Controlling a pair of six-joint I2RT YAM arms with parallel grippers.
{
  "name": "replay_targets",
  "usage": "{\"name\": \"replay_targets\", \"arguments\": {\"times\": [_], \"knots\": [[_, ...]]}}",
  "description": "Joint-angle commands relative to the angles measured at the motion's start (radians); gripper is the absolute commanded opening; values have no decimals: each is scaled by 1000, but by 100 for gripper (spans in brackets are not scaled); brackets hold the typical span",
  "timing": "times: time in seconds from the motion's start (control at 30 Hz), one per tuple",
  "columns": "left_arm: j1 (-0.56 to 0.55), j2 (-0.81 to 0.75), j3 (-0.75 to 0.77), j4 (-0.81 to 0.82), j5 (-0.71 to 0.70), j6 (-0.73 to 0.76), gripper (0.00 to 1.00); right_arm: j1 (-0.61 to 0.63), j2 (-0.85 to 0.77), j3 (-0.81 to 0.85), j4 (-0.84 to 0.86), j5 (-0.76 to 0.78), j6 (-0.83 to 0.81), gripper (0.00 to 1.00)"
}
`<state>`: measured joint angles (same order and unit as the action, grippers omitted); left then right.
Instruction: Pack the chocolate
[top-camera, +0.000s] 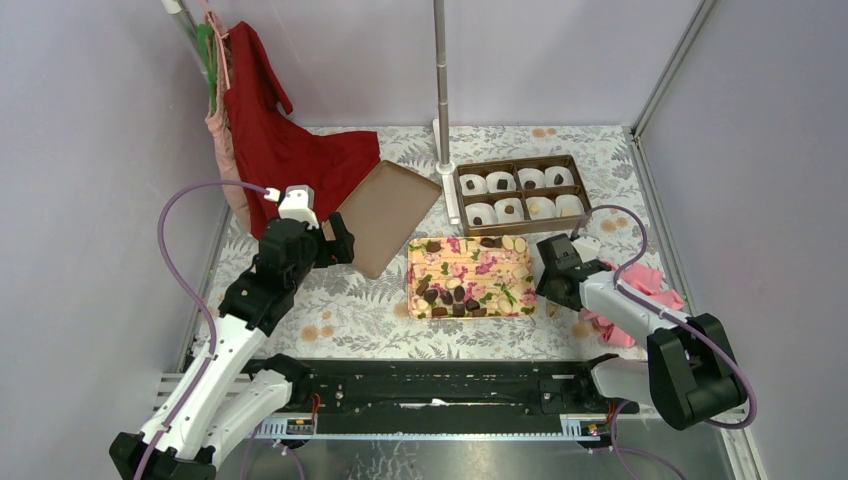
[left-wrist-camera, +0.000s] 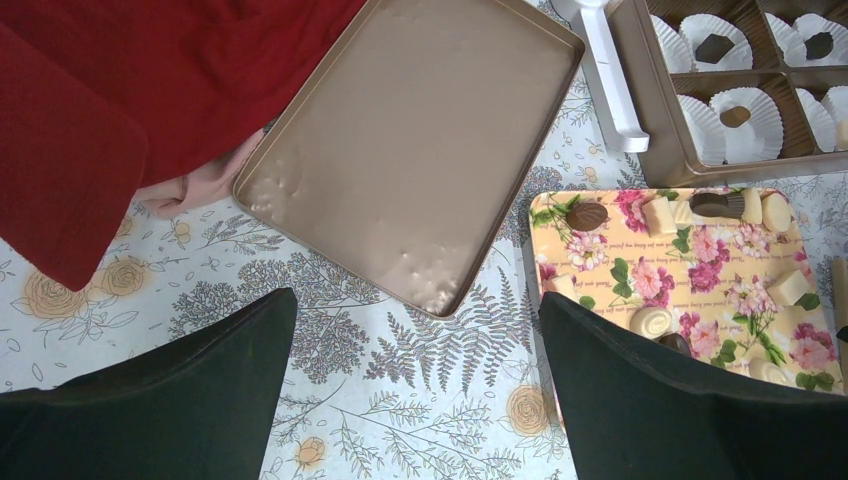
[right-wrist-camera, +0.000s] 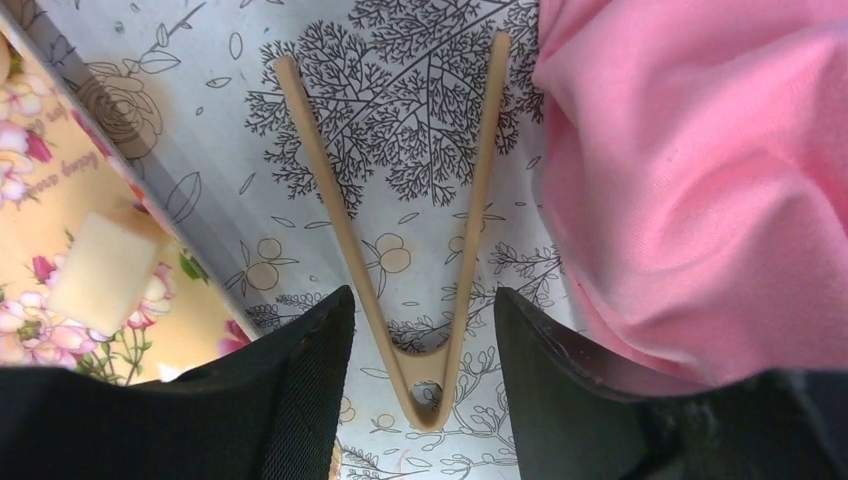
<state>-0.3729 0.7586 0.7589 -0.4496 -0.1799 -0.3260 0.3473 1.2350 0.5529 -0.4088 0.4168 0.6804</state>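
Straddling the joined end of the tan tongs (right-wrist-camera: 340, 215), the right gripper's (right-wrist-camera: 422, 295) jaws are seen part open, with nothing gripped. The chocolate (top-camera: 458, 294) is found on the floral tray (top-camera: 500, 270) to its left, with more pieces in the box (top-camera: 520, 192) beyond it. The left gripper (left-wrist-camera: 417, 300) is seen wide open and empty, with the lid (left-wrist-camera: 410, 150) just ahead

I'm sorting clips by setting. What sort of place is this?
Probably a robotics lab cell, not a home: plain walls in aluminium framing box in a cloth-covered table, and a left arm and right arm are mounted at its near edge.
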Motion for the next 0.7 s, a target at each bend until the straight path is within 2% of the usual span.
{"name": "replay_targets", "arguments": {"times": [0.0,0.3,0.47,0.67], "knots": [[5,-12,-8,37,10,1,99,-6,-22,13,9,-8,7,62],[5,-3,-7,37,5,3,99,-5,-139,69,103,-152,-183,87],[6,-4,-9,37,-3,2,99,-6,-62,84,211,-305,-236,92],[5,-4,-8,37,-7,4,99,-7,49,117,282,-369,-278,99]]}}
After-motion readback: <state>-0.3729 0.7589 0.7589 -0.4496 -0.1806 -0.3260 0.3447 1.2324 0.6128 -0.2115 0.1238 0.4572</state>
